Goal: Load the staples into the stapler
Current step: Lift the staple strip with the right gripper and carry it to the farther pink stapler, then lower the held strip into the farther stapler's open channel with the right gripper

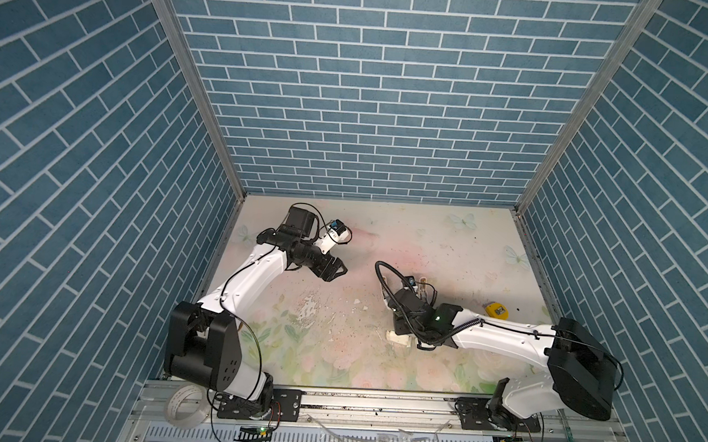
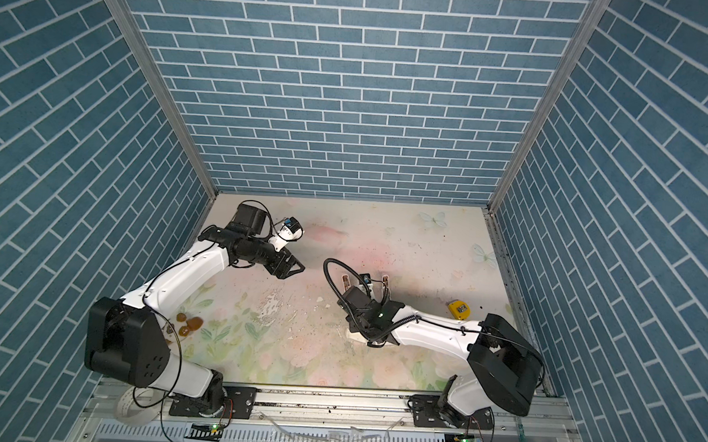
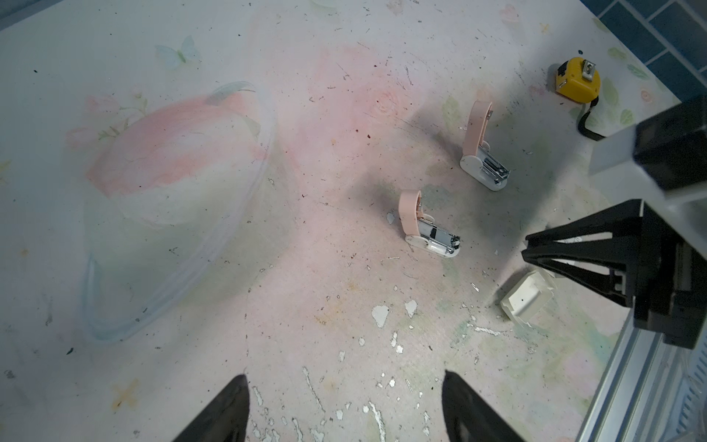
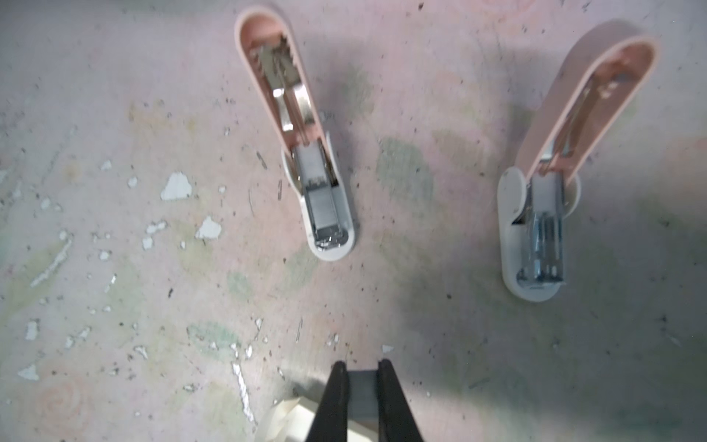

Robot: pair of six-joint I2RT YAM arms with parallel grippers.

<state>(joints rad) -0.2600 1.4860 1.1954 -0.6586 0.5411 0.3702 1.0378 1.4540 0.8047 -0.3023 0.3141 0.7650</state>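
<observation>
Right gripper (image 4: pixel 361 377) clamped on grey staple strip (image 4: pixel 361 390) above white tray (image 4: pixel 290 421); left stapler (image 4: pixel 325 199) and right stapler (image 4: pixel 543 229) open just far of it, channels running near-far, left stapler closer; left gripper (image 3: pixel 344 377) apart, far-left.

- Both top views hang high above the front edge of the table (image 1: pixel 384 248). They look down and toward the back wall (image 1: pixel 375 106) from far away, and they share the whole table.
- The left wrist view looks slantwise across the table middle, from medium distance, to a pink stapler (image 3: pixel 428 225) and a second stapler (image 3: pixel 484 153).
- The right wrist view looks down from close by on the same two staplers.
</observation>
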